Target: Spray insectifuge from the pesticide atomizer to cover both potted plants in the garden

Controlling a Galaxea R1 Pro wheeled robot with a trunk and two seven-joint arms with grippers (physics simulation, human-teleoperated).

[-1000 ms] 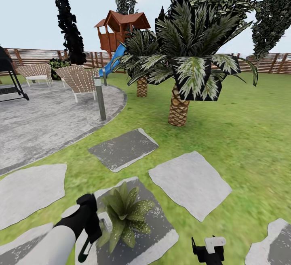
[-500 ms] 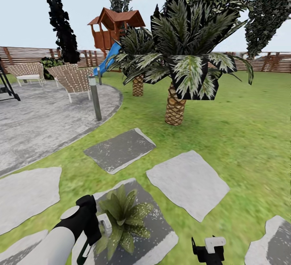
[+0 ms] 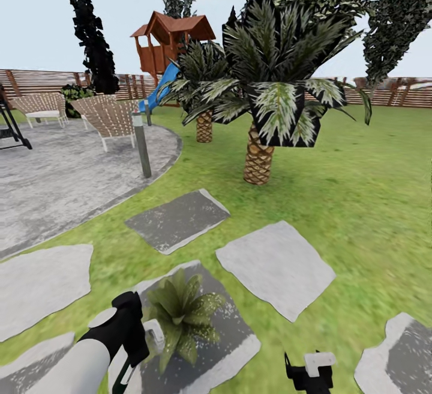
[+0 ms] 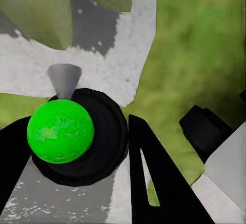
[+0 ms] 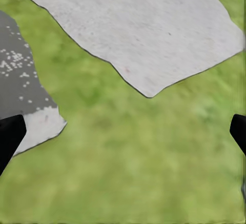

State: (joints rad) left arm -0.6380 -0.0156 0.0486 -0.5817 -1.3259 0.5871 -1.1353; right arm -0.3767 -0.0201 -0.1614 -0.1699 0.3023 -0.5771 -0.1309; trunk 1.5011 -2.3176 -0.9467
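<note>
On the far left the round grey patio lay with two wicker chairs and a grey post at its rim; the brown slatted fence ran behind.

At the near left the left gripper came in low over a dark stepping slab; in the left wrist view its black fingers stood either side of the pesticide atomizer, whose green body and black collar sat between them with the grey nozzle pointing ahead, so the fingers appeared closed on it.

Just right of that gripper, on the same slab, stood the potted plant, a low speckled rosette; its leaves lay beyond the nozzle and a little to one side in the wrist view; the nozzle's axis looked to pass beside the rosette's middle, so I judged a small swing of the left wrist would be needed before spraying.

Farther on, two palms rose from the lawn, a pale slab near them.

At the near right the right gripper hung over grass; its finger tips sat at opposite edges of the right wrist view, spread wide and holding nothing; it lay farther from the plant than the left.
</note>
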